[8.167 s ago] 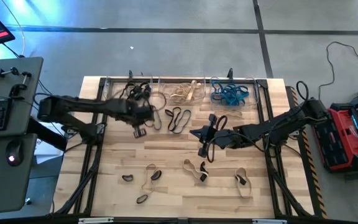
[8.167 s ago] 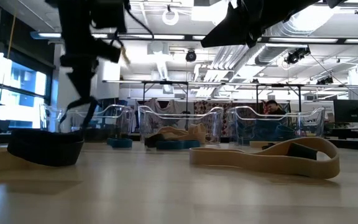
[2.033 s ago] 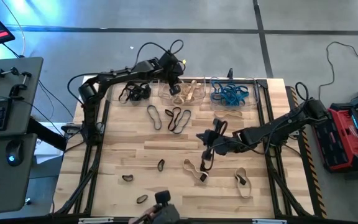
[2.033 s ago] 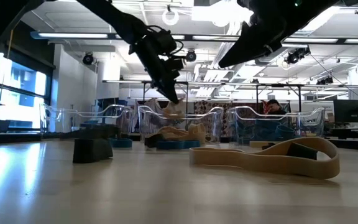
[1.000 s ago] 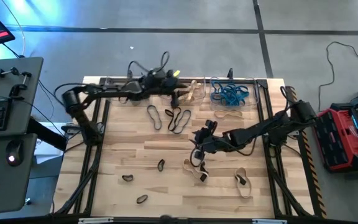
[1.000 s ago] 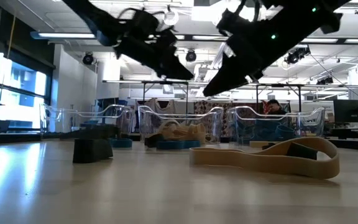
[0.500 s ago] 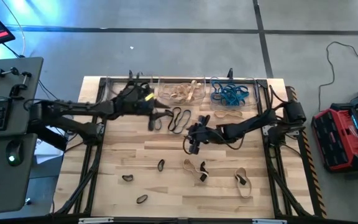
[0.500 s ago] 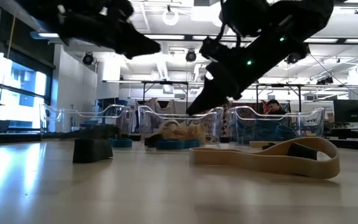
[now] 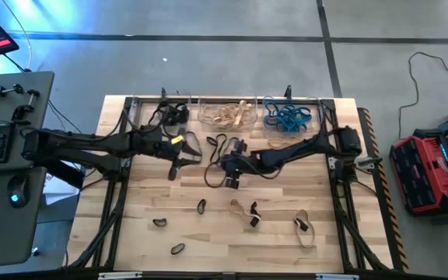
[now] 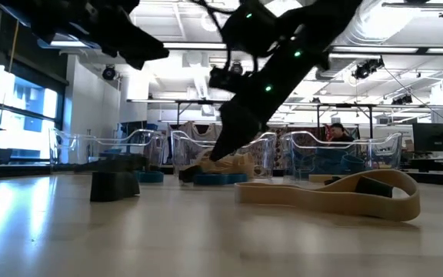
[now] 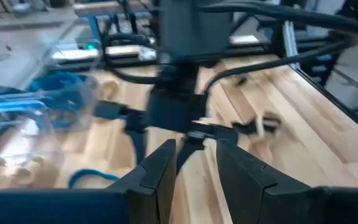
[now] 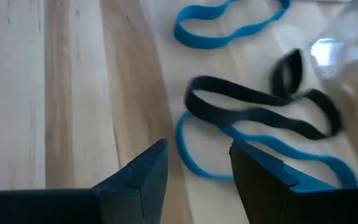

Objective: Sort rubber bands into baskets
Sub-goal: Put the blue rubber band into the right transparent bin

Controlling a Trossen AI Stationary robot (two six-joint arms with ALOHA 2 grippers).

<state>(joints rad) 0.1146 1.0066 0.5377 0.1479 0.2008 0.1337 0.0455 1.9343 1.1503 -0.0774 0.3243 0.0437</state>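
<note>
High view shows both arms reaching toward the middle of the wooden table (image 9: 154, 202), just in front of the three clear baskets at the far edge. The left basket (image 9: 171, 113) holds black bands, the middle basket (image 9: 228, 115) holds tan bands, and the right basket (image 9: 289, 117) holds blue bands. The left gripper (image 11: 190, 163) is over the table in front of the left basket; in its wrist view the two fingers stand a little apart with only bare wood between them, so it is released and carries nothing. The right gripper (image 12: 197, 163) is in front of the middle basket, low over a small group of loose bands; its fingers are also spread and nothing is clamped. Just ahead of it lie a long black band (image 12: 260, 112) and a blue band (image 12: 229, 25) flat on the wood. More loose rubber bands are on the near half of the table, for example a tan band (image 9: 243, 210) and a small black band (image 9: 159, 222), well apart from both grippers.
</note>
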